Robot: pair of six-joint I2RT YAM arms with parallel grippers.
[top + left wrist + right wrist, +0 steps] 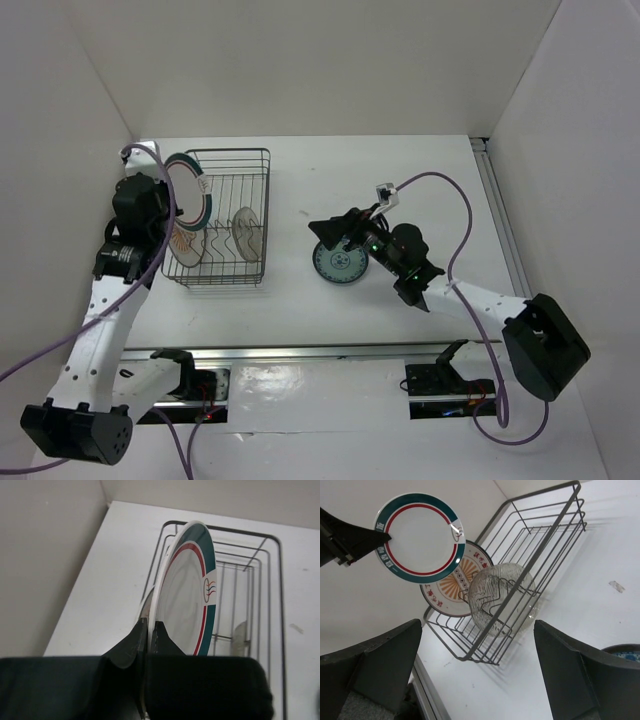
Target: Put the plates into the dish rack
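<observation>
Racking the third plate, upper left.
My left gripper [148,630] clamps the green-and-red plate [186,592] on edge over the dish rack [230,152]; next, lower it between prongs. Right gripper [335,240] gapes empty by the teal plate [338,266].

Green-rimmed plate [417,537] in left tool [382,539], sunburst plate [445,594], glass plate [502,597] standing in dish rack [542,532]

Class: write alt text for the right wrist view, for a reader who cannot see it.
The left hand pinches a green-and-red-rimmed white plate at the edge of the wire dish rack; an orange sunburst plate and a clear glass plate stand in the rack. The open fingers of the right hand frame the foreground.
</observation>
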